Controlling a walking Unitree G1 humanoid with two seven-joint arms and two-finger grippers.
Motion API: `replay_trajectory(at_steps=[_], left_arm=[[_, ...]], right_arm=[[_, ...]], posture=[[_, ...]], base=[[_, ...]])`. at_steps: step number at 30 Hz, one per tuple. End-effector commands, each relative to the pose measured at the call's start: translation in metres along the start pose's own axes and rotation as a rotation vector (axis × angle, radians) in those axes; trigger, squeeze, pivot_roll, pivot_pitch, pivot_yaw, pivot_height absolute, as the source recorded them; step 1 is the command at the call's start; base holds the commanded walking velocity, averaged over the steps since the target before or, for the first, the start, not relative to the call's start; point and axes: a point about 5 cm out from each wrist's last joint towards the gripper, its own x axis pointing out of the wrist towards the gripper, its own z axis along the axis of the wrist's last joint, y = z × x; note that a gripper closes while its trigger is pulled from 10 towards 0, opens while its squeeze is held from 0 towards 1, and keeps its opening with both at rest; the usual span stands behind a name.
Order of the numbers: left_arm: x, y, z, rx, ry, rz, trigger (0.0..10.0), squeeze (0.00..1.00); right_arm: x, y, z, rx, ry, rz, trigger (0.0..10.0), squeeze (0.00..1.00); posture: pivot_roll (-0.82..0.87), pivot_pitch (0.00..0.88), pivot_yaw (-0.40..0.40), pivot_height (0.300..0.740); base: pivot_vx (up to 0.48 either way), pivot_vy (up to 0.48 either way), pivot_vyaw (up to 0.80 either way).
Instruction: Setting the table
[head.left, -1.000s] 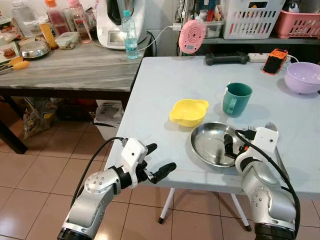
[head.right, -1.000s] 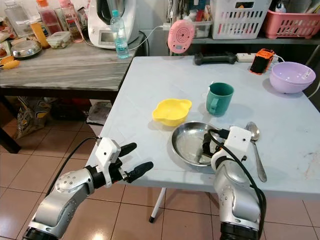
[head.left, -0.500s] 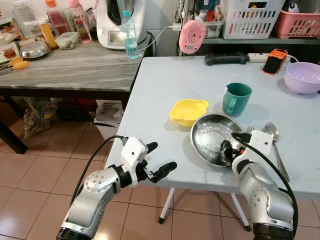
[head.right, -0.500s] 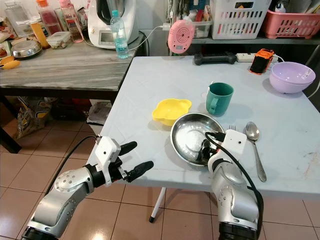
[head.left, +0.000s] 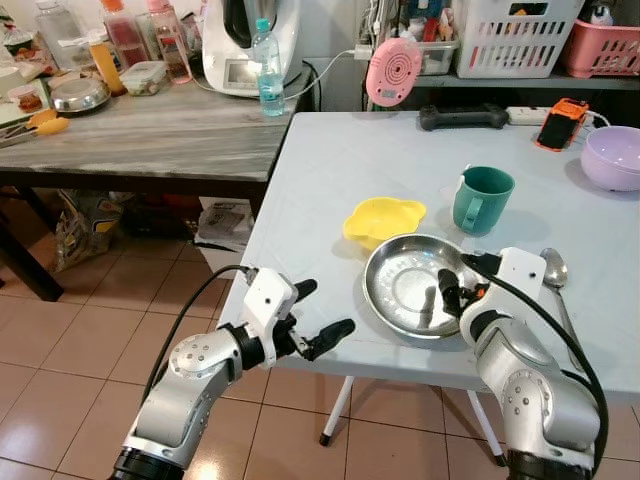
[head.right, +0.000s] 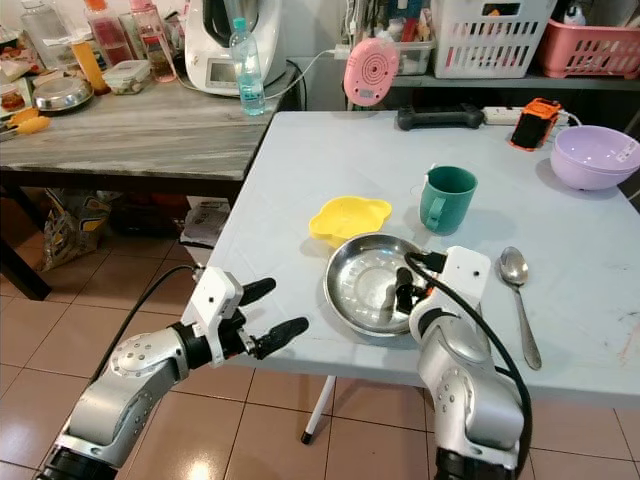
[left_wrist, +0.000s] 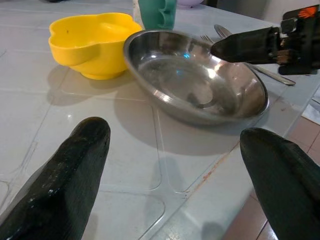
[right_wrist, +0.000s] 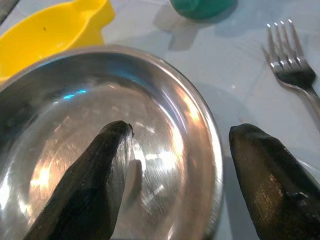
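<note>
The right gripper (right_wrist: 175, 175) sits over the near-right rim of the steel plate (head.left: 405, 300). Its two black fingers are spread apart, one inside the plate and one outside, so the rim runs between them. They do not pinch it. This is probably how the robot takes hold of the plate or lets it go, because the thin edge is the easiest part to grab.

The plate lies tilted on the pale table (head.left: 340, 170), near the front edge. A yellow bowl (head.left: 383, 221) sits just behind it, almost touching. A green cup (head.left: 481, 200) stands a little further back. A fork (right_wrist: 292, 75) and a spoon (head.right: 518, 283) lie to the right of the plate, where someone eating could reach them. A purple bowl (head.right: 592, 157) waits far back on the right.

The left gripper (head.left: 312, 320) hangs off the front left of the table, fingers wide apart, holding nothing. It seems to be just waiting.
</note>
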Motion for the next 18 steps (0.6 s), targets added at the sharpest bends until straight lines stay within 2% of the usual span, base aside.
replay_trajectory(at_steps=[1, 6, 12, 18], left_arm=[[0.0, 0.001, 0.004, 0.025, 0.005, -0.01, 10.0, 0.0], [0.001, 0.0, 0.004, 0.03, 0.009, -0.018, 10.0, 0.0], [0.002, 0.0, 0.004, 0.033, 0.01, -0.024, 10.0, 0.0], [0.003, 0.0, 0.003, 0.034, 0.011, -0.025, 10.0, 0.0]], right_arm=[[-0.009, 0.004, 0.004, -0.012, -0.007, 0.014, 10.0, 0.0], [-0.015, 0.0, -0.01, -0.012, 0.05, 0.007, 10.0, 0.0], [-0.017, -0.001, -0.015, -0.017, 0.067, 0.012, 10.0, 0.0], [-0.005, -0.003, -0.014, -0.025, 0.053, 0.01, 10.0, 0.0]], posture=[[-0.11, 0.0, 0.058, 0.74], [-0.11, 0.0, 0.056, 0.74], [-0.11, 0.0, 0.057, 0.74], [-0.11, 0.0, 0.063, 0.74]], base=[[0.0, 0.0, 0.0], [0.0, 0.0, 0.0], [0.0, 0.0, 0.0], [0.0, 0.0, 0.0]])
